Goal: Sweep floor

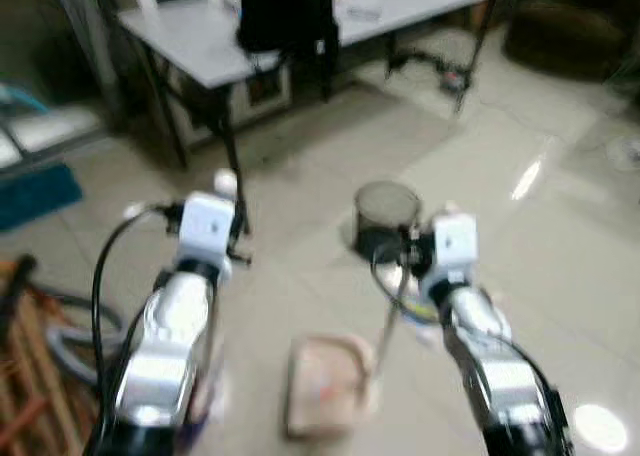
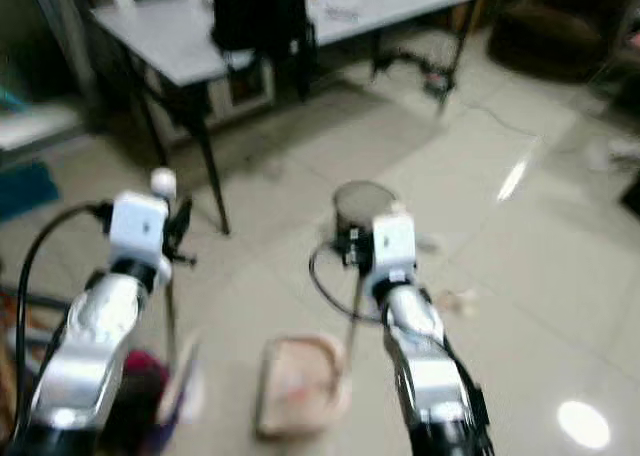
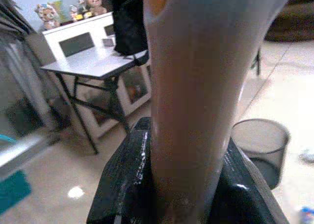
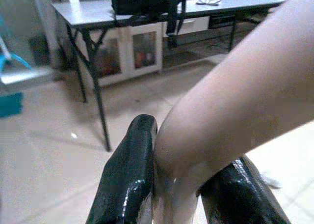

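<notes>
- Left gripper [image 3: 184,184] is clamped on a pale broom handle [image 3: 196,86], at about 9 o'clock in the head view
- Right gripper [image 4: 179,184] grips the pale dustpan handle [image 4: 235,111]
- Pink dustpan [image 1: 325,381] lies on the tile floor [image 1: 560,266] at 6 o'clock, between the arms
- Dark bin [image 1: 385,211] stands near centre; grey table [image 1: 200,41] at 12 o'clock

Glossy tiled floor [image 1: 560,266], smooth plastic-looking pale handle [image 3: 196,86], shiny black fingers [image 4: 127,184], dark mesh bin [image 3: 262,145].
</notes>
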Robot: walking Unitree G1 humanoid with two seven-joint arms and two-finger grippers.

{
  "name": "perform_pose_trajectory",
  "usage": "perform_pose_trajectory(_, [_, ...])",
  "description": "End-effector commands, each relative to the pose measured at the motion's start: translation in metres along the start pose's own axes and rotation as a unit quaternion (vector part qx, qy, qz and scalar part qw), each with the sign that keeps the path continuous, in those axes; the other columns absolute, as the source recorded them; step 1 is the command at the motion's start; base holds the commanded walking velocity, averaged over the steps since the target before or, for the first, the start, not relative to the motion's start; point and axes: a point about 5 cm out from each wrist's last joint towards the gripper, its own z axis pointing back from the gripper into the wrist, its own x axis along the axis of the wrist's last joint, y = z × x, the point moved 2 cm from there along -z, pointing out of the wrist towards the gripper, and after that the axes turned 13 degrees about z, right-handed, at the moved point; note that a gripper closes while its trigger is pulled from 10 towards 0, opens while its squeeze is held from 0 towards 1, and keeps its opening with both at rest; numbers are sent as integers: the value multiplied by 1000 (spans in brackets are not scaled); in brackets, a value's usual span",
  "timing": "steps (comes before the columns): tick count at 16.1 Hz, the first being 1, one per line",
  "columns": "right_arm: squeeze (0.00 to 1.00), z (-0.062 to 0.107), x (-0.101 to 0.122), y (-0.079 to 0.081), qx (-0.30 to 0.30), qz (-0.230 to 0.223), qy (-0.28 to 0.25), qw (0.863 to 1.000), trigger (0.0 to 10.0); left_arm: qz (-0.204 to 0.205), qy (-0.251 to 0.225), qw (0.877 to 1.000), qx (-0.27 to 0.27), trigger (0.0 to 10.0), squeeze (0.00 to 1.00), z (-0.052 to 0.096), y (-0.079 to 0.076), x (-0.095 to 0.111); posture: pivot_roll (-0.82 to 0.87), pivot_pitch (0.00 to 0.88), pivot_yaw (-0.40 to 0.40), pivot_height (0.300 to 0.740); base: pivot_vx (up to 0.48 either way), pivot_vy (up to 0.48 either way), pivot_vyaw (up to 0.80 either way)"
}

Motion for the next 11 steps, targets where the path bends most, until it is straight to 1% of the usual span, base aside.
perform_pose_trajectory(1, [0, -1, 7, -11, -17, 14, -17, 1000, 10000, 5, -18, 1000, -13, 10000, 0, -2, -8, 8, -60, 0, 32, 740, 341, 0, 0])
perform_pose_trajectory(5, [0, -2, 5, -8, -13, 15, -14, 1000, 10000, 5, -16, 1000, -13, 10000, 0, -3, -8, 8, -55, 0, 34, 740, 341, 0, 0])
perform_pose_trajectory(9, [0, -3, 4, -7, -11, 14, -12, 1000, 10000, 7, -7, 1000, -10, 10000, 0, -3, -8, 3, -58, 0, 33, 740, 331, 0, 0])
perform_pose_trajectory(11, [0, -5, 3, -8, -11, 17, -11, 1000, 10000, 23, 11, 1000, -15, 10000, 0, -3, -11, -7, -62, 0, 26, 740, 0, 0, 0])
